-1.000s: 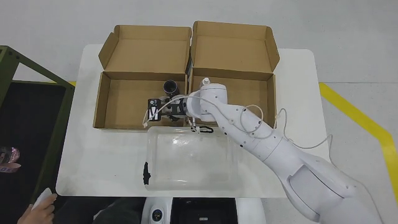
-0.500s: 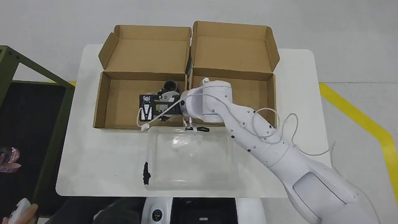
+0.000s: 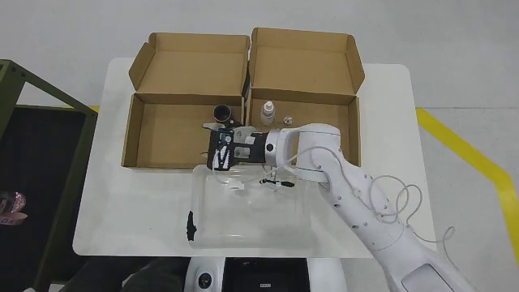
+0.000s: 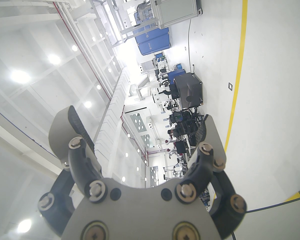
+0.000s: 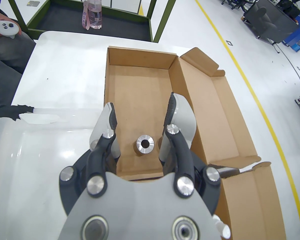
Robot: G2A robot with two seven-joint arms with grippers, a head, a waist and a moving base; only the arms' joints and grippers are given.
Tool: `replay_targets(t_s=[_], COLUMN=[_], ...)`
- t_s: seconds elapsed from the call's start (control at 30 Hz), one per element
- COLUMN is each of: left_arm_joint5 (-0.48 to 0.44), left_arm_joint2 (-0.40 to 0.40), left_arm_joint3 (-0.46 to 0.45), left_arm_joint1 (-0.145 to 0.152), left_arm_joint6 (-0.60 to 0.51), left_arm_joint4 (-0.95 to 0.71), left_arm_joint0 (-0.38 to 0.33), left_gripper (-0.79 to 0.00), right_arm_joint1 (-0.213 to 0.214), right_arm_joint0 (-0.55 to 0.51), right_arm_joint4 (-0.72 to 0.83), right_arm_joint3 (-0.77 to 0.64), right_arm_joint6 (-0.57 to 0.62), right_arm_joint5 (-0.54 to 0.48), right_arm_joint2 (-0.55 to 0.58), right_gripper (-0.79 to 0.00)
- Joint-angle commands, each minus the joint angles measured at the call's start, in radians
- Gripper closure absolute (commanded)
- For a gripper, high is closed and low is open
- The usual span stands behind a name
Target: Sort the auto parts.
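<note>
- Currently the metal sleeve [image 3: 220, 113] stands upright, bore up, in the near right part of the left box [image 3: 162, 134], close to the wall it shares with the right box [image 3: 324, 122].
- A white bottle-shaped part [image 3: 267, 114] and a small piece [image 3: 287, 118] sit just beside each other at the far end of the right box.
- Your right gripper [image 5: 142, 108] hangs over the near right part of the left box. Its fingers are apart and hold nothing, and they are clear of the sleeve.
- My read is that the sleeve counts as sorted, and that the step in hand is drawing back from above the box.
- There is no need to lift straight up first. The near wall of the left box is right under the wrist, but a sideways swing would clear the box and the sleeve.
- Leave the fingers spread while you draw back past the clear bin [image 3: 243, 219] on the tabletop [image 3: 113, 211].
- The bin's walls are hard to see, so stay well above its rim. I cannot tell what lies inside it.
- Your left gripper [image 4: 140, 123] points up into the room, with its fingers apart and empty.
</note>
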Motion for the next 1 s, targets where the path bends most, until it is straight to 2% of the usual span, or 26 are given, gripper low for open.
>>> replay_targets(t_s=[0.0, 0.57, 0.97], left_arm_joint5=[0.0, 0.0, 0.0], left_arm_joint2=[0.0, 0.0, 0.0], left_arm_joint3=[0.0, 0.0, 0.0], left_arm_joint1=[0.0, 0.0, 0.0], left_arm_joint6=[0.0, 0.0, 0.0], left_arm_joint4=[0.0, 0.0, 0.0], left_arm_joint0=[0.0, 0.0, 0.0], left_gripper=[-0.785, -0.785, -0.785], right_arm_joint1=[0.013, 0.105, 0.14], right_arm_joint0=[-0.043, -0.41, -0.614], right_arm_joint4=[-0.013, -0.115, -0.168], right_arm_joint3=[-0.039, -0.259, -0.281], right_arm_joint6=[-0.016, -0.249, -0.49], right_arm_joint5=[-0.012, -0.018, 0.065], right_arm_joint2=[0.037, 0.401, 0.59], right_gripper=[-0.382, -0.48, -0.542])
